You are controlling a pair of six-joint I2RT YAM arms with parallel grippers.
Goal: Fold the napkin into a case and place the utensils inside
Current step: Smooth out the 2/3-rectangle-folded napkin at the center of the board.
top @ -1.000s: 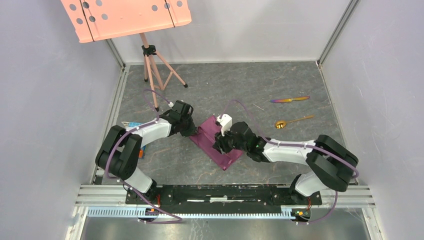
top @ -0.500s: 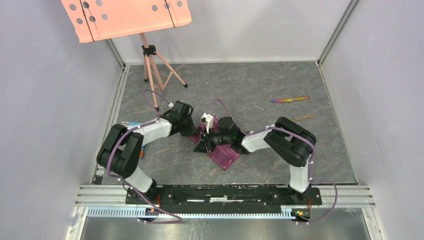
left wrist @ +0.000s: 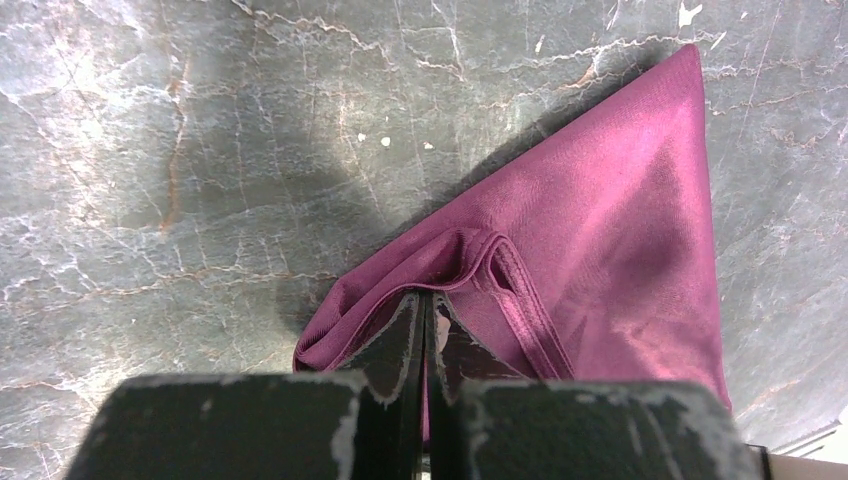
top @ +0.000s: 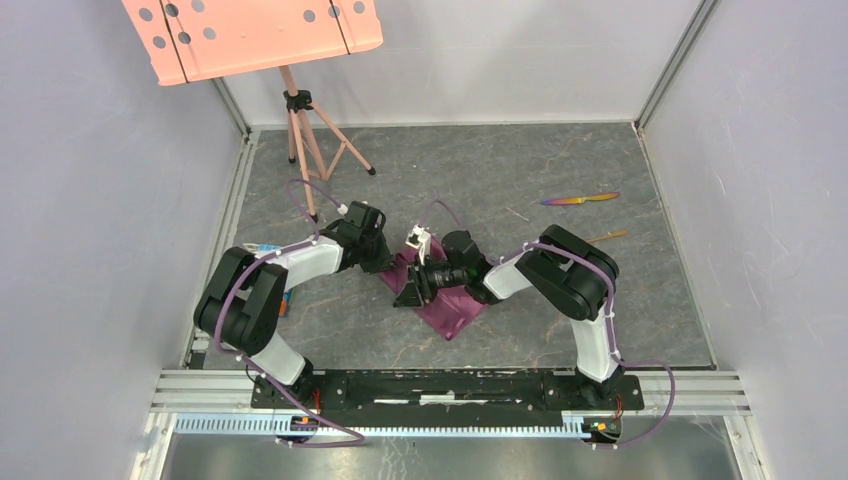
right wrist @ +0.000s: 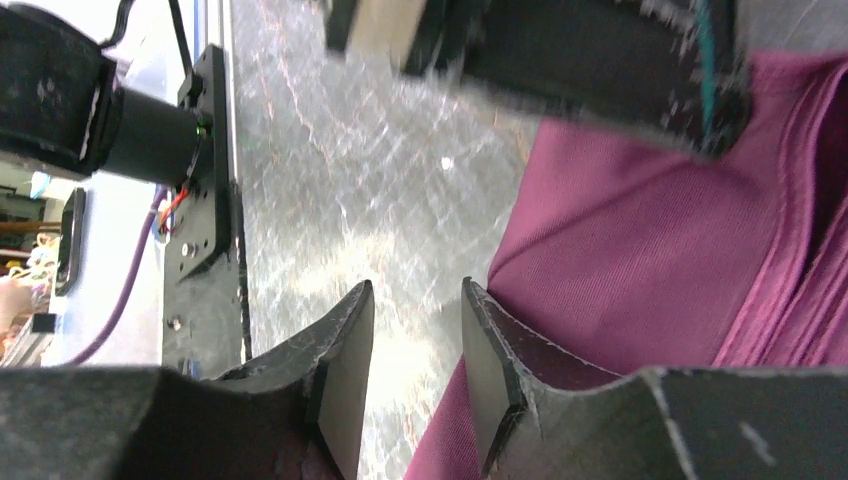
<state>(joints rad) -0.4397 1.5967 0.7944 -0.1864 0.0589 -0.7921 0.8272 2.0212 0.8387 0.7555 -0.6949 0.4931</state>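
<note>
The left fingers (left wrist: 424, 325) are pressed fully together, pinching a hemmed edge of the plum napkin (left wrist: 620, 240) at their tips. The cloth bunches into a fold just around them and spreads flat beyond and to their right, ending in a point on the desk (left wrist: 150, 150). The right fingers (top: 406, 294) stand partly apart with nothing clamped between them. One finger is over the napkin's edge, the other over bare desk just beside it. Well behind the right fingers, past that arm, lie the iridescent knife (top: 580, 199) and the gold spoon (top: 608, 237), only its handle showing, both apart from the cloth.
</note>
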